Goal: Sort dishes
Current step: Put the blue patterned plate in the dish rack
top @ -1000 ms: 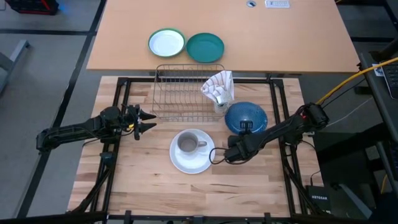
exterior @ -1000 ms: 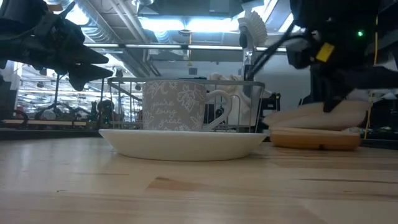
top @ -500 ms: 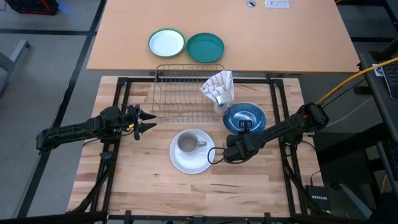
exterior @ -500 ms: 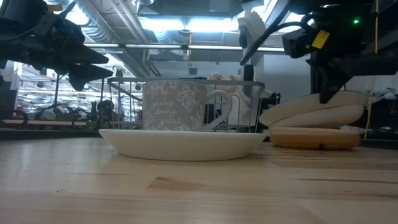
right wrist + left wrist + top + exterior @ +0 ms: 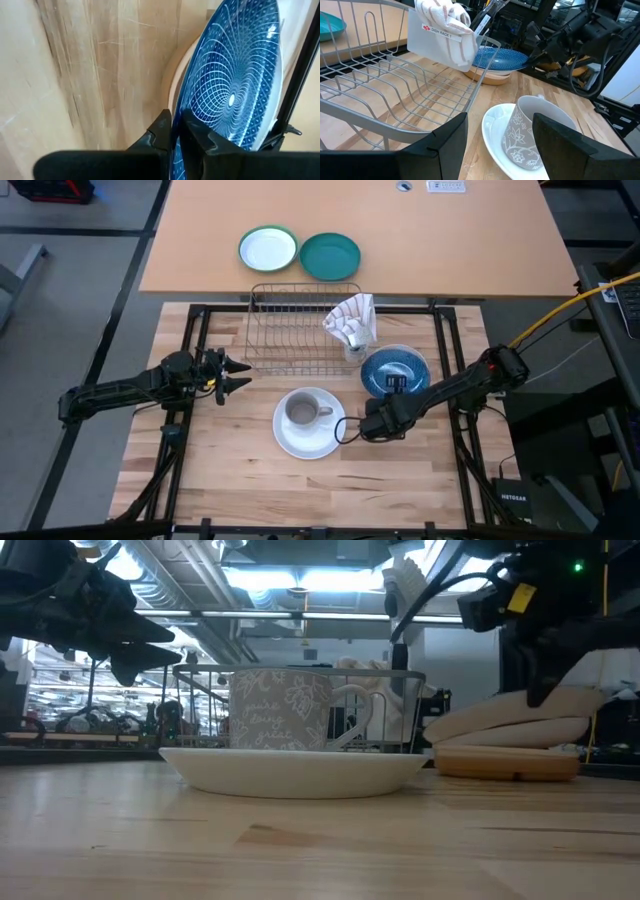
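One blue plate (image 5: 393, 369) tilts, rim pinched by right claw (image 5: 374, 423).

A white web of lines and dots is seen on the round dark blue plate (image 5: 235, 95); pale floral tracery is borne by the small grey handled mug (image 5: 532, 135), set on a plain round white plate (image 5: 300, 438).

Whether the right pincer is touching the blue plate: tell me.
Touching. The right wrist view shows the right pincer shut on the rim of the blue plate, a finger on each face; the low view shows that edge tilted up off the stack.
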Available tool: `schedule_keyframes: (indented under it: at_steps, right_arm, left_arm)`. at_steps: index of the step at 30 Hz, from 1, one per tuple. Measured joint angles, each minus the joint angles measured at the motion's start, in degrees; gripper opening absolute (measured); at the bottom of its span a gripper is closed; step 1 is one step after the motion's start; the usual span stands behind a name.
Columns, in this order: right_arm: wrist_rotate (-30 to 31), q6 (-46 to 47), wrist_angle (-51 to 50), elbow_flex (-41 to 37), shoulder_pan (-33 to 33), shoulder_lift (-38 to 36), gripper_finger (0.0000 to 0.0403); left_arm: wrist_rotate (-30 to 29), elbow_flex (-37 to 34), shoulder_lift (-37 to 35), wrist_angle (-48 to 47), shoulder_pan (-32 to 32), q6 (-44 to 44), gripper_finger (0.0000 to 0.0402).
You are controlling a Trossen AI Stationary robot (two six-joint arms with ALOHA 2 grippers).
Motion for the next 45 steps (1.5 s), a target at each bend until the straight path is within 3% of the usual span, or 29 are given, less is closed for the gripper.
schedule_keyframes:
  at_steps: [10,26,29,37,41,45]
  right_arm:
    - [0.3,1.2,-6.9,7.8,1.2,0.0,0.0020]
    - [-0.1,1.3,-6.6,8.3,1.1,0.0,0.0018]
    - [-0.1,1.2,-6.6,8.2,1.1,0.0,0.0017]
    - [-0.8,1.2,-6.7,8.2,1.1,0.0,0.0017]
    - [-1.0,1.2,-6.6,8.2,1.1,0.0,0.0020]
    - [-1.0,1.2,-6.6,8.2,1.1,0.0,0.0019]
  left_arm:
    - [0.0,0.0,0.0,0.0,0.0,0.1,0.0213]
    - [0.0,0.0,0.0,1.0,0.0,-1.7,0.0213]
    - [0.4,-0.1,0.0,6.0,0.0,-5.0,0.0213]
    - [5.1,0.0,2.0,31.9,-3.8,-4.9,0.0213]
    - [3.5,0.0,8.3,39.3,-9.6,-2.2,0.0213]
    - [-0.6,3.5,19.8,43.8,-16.1,2.3,0.0213]
